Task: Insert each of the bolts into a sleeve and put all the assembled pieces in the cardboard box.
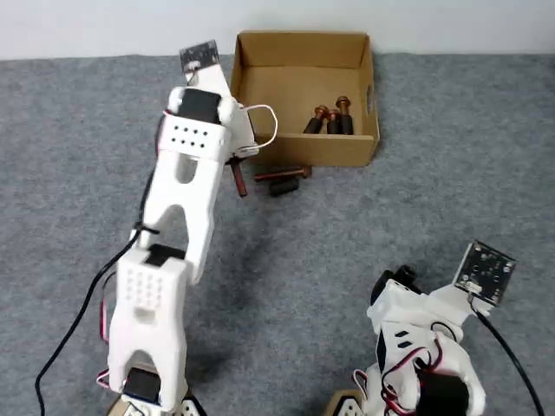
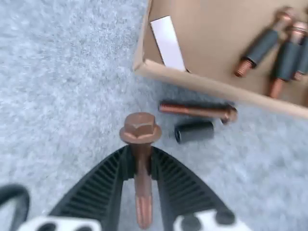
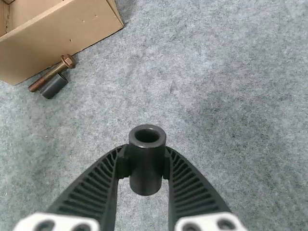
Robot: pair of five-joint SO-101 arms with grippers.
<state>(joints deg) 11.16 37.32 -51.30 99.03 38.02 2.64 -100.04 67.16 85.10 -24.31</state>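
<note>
Left fingers (image 2: 108,178) tight on bolt (image 2: 141,144), right fingers (image 3: 187,183) on sleeve (image 3: 146,161); white label (image 2: 167,43) in box (image 2: 202,84).

A grey carpet (image 1: 451,217) covers the table in the high view, from the left edge of the frame to the right and down to the bottom. Its pile is short and mottled, with lighter and darker flecks of grey mixed and no pattern or seam. Along the top edge runs a pale band (image 1: 104,26), whitish and plain. Whether it is a wall or a bare surface behind the table cannot be told. The line where band and carpet meet is straight and nearly level. The light is soft and even, so shadows on the carpet are faint and blurred at their edges, the plainest one near the centre of the frame.
</note>
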